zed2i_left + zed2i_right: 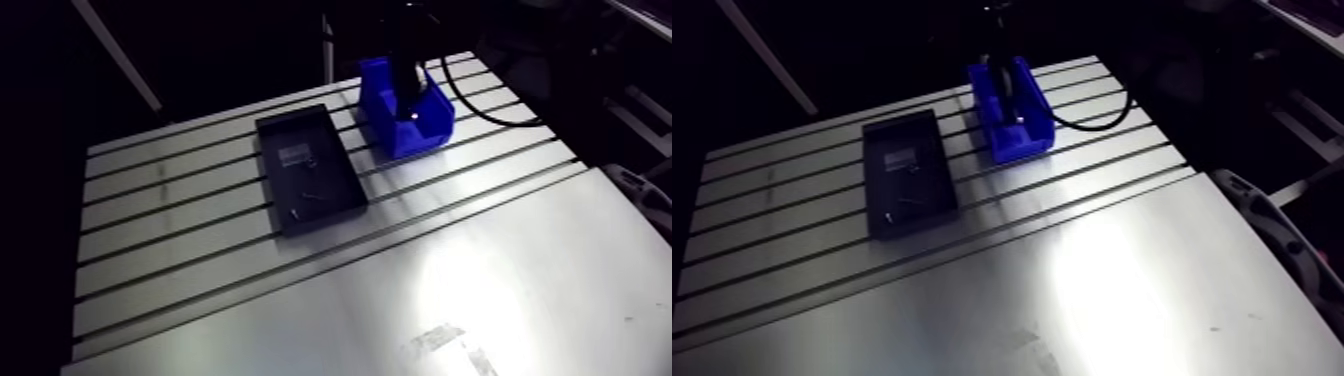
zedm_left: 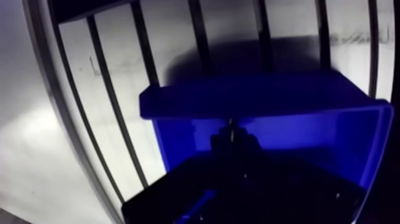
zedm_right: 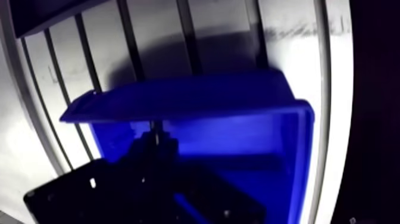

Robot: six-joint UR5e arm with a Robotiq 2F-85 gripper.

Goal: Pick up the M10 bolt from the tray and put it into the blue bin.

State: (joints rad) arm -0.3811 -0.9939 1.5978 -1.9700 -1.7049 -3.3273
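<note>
In the wrist view the gripper (image 2: 232, 140) has its jaws drawn almost together, leaving only a thin gap. The two dark fingertips (image 2: 221, 143) meet in one narrow point. A short, thin stub stands out from between them, and we read it as the M10 bolt (image 2: 231, 124), pinched by the tips. It is too small and too dark for us to see a head or a thread.

The tips and the bolt hang inside the open top of the blue bin (image 2: 309, 132), in front of its inner wall. We cannot tell whether anything touches the bin's floor. Below the tips there is a black mass of gripper body and shadow, and it hides most of the bin's bottom.

In the arm view the gripper shows only as a dark column over the bin, and its fingers cannot be told apart there. The bin stands on the slotted aluminium table (image 1: 500, 270), just beside the black tray (image 1: 330, 175) and not touching it.

In the tray we make out a pale patch (image 1: 296, 155) and three small pieces (image 1: 312, 194), all too small to name.

In the wrist view a dark corner (image 2: 77, 7) shows beyond the bin and is cut off at the view's edge. We cannot say what it belongs to.
</note>
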